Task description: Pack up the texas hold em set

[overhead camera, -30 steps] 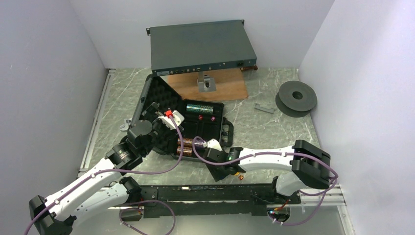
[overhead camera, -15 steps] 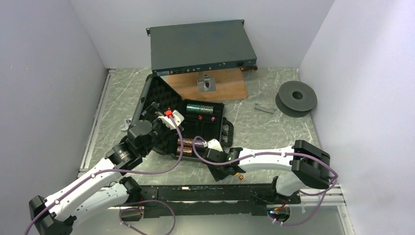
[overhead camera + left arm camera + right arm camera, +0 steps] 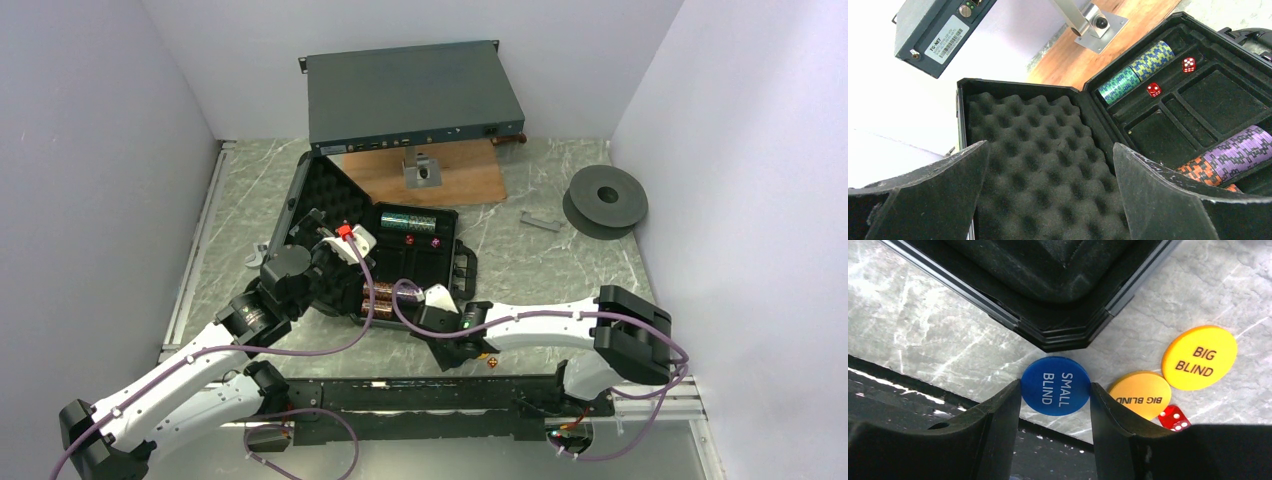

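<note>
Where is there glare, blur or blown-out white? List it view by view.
Top external: even, soft light, no glare. Left wrist: area left of the foam lid blown out white, foam crisp. Right wrist: blue disc lettering sharp, faint sheen on the table.

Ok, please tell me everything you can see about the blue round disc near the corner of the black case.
The blue disc is a flat, round, plastic-looking token with SMALL BLIND in white letters. It lies face up on the marbled table, just off a corner of the black case, not touching it. The right end effector has one finger on each side, both seeming to touch its rim. An orange disc lies just beyond one finger.
</note>
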